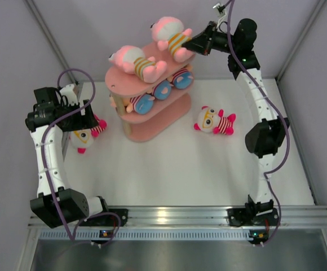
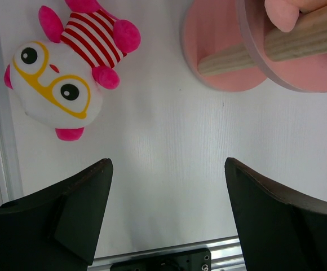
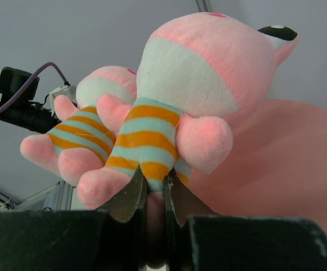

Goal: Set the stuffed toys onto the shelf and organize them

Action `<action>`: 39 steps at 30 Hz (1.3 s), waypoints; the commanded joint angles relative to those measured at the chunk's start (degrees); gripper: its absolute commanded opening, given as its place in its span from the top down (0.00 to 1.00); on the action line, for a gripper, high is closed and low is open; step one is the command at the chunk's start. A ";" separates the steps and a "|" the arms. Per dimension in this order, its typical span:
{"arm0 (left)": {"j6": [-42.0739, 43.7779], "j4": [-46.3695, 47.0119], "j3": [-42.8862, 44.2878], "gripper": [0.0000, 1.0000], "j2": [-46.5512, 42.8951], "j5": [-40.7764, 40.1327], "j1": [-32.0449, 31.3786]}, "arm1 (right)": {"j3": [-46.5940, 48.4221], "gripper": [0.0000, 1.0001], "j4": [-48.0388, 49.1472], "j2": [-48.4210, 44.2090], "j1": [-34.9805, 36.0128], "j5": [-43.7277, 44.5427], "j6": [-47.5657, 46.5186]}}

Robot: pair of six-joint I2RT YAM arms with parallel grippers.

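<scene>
The pink three-tier shelf (image 1: 152, 127) stands at the back middle. Two pink-headed toys with yellow-striped bodies lie on its top board: one on the left (image 1: 135, 61), one on the right (image 1: 172, 35). My right gripper (image 1: 193, 44) is shut on the right toy's leg (image 3: 155, 180), holding it over the top board (image 3: 287, 164). Toys with round blue heads (image 1: 152, 97) sit on the middle tier. A white-headed red-striped toy (image 1: 214, 121) lies right of the shelf. Another (image 2: 62, 73) lies by my left gripper (image 2: 166, 214), which is open and empty above the table.
The enclosure's grey walls stand close behind and beside the shelf. A metal rail (image 1: 175, 217) runs along the near edge by the arm bases. The shelf's bottom board and a wooden post (image 2: 237, 56) show at the left wrist view's upper right.
</scene>
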 commanded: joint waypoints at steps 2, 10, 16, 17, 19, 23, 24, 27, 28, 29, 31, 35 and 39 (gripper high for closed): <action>0.00 2.59 -0.25 0.13 -0.96 1.27 0.26 | 4.09 1.00 4.43 0.92 1.53 3.47 0.35; 0.26 2.59 -0.69 0.13 -1.40 1.27 0.26 | 5.68 0.87 -0.76 3.66 2.85 4.17 -1.93; 0.27 2.67 -1.39 0.14 -1.49 1.89 0.26 | 5.50 0.33 -1.73 3.04 2.76 5.67 -2.37; 0.18 2.59 -1.39 0.14 -1.66 2.15 0.26 | 5.24 0.30 -1.73 2.61 2.41 6.19 -2.55; 0.35 2.59 -1.74 0.13 -1.93 2.06 0.26 | 4.80 0.24 -1.90 1.90 1.80 6.72 -2.64; 0.71 2.59 -2.27 0.14 -1.84 1.97 0.26 | 4.18 0.20 -2.08 0.06 0.48 7.51 -2.46; 0.79 2.59 -2.36 0.14 -1.84 1.97 0.26 | 4.18 0.18 -2.08 -0.30 0.21 7.51 -2.37; 0.97 2.59 -2.62 0.14 -1.84 2.24 0.18 | 4.18 0.10 -1.73 -1.79 -0.23 6.99 -1.94; 0.97 2.59 -2.62 0.14 -1.75 2.15 0.26 | 4.18 0.09 -1.47 -2.23 -0.23 7.07 -1.76; 1.06 2.59 -2.62 0.14 -1.84 2.06 0.26 | 4.18 0.07 -0.51 -3.10 -0.23 6.90 -0.71; 1.14 2.59 -2.45 0.14 -1.84 1.89 0.26 | 4.18 0.01 0.55 -4.16 -0.23 6.98 0.26; 1.32 2.59 -2.53 0.14 -2.02 1.80 0.35 | 4.01 0.01 -0.58 -6.01 -0.23 8.47 -0.60; 2.89 2.76 -3.32 0.13 -2.19 0.22 0.35 | -1.77 0.01 -6.99 -11.97 -0.58 13.04 -4.65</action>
